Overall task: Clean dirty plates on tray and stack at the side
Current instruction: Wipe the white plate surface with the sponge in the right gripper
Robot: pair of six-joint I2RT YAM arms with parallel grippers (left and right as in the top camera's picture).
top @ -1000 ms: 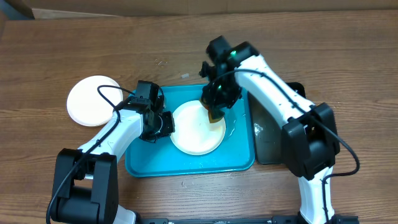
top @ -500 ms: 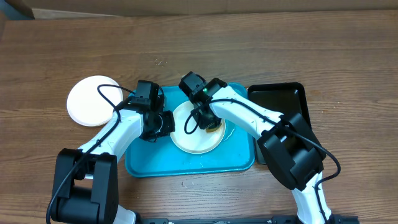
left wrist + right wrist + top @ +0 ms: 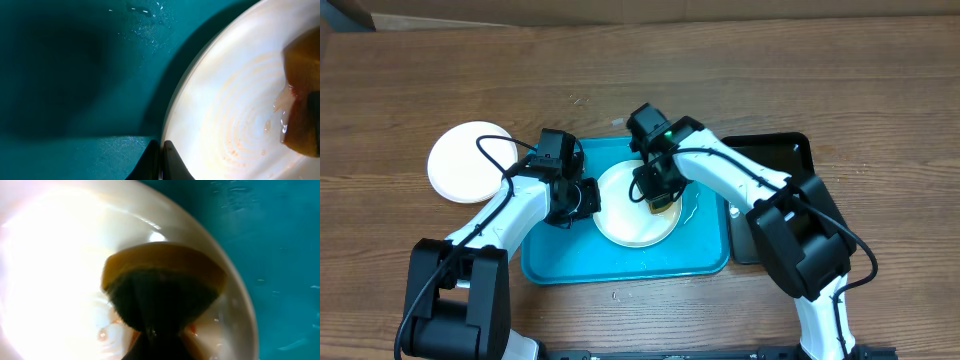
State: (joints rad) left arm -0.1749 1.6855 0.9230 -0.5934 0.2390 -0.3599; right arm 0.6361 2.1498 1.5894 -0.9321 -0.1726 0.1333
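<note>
Pinching rim of round shallow white plate [image 3: 620, 226] w/ my left gripper [image 3: 591, 198], fingers clamped on it; judged stiff, wet, slippery. Right gripper [image 3: 660, 194] squeezes soft yellow sponge [image 3: 666, 205].

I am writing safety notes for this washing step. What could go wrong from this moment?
1. The left gripper seems to pinch only the very rim of the plate, so the push of the sponge may slide the plate free.
2. Water drops lie on the tray, so the plate may skid.
3. A reddish smear shows beside the sponge, so the plate could be stacked dirty.
</note>
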